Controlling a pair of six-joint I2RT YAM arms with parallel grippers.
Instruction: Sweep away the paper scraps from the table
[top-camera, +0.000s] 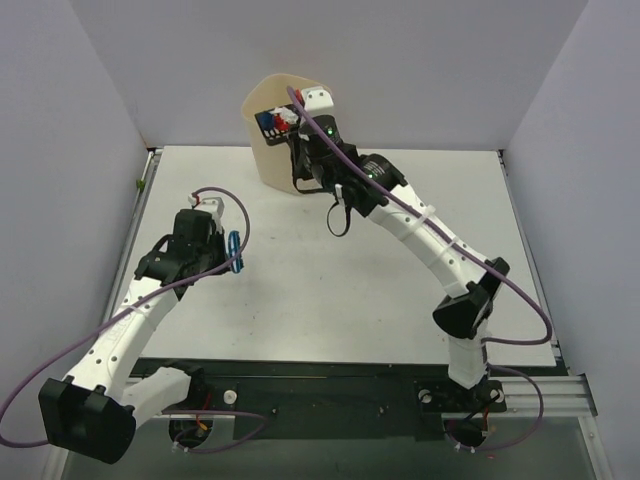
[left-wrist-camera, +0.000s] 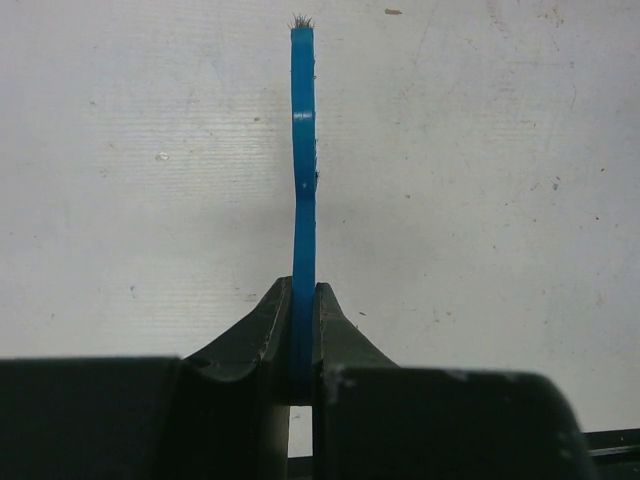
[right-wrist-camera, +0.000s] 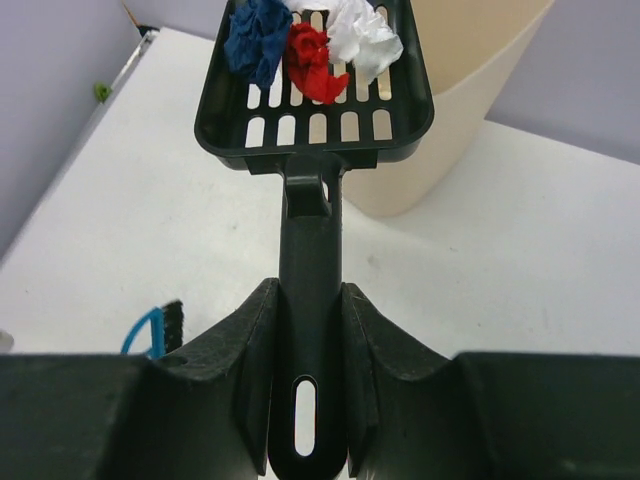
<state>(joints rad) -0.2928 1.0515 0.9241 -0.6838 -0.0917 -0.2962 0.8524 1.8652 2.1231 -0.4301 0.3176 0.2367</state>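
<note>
Because the load must reach the bin without spilling, the right gripper is pinched on the handle of the black slotted scoop, which is held roughly level at the mouth of the cream bin. The paper scraps, blue, red and white wads, are carried in the scoop's pan beside the bin's rim, seemingly for tipping in. Well away from the bin, the left gripper is clamped on the blue brush, held above the table so the dumping path is left free.

left arm, right arm: white links, black joints | cables: purple | fingers: black | lights: green
</note>
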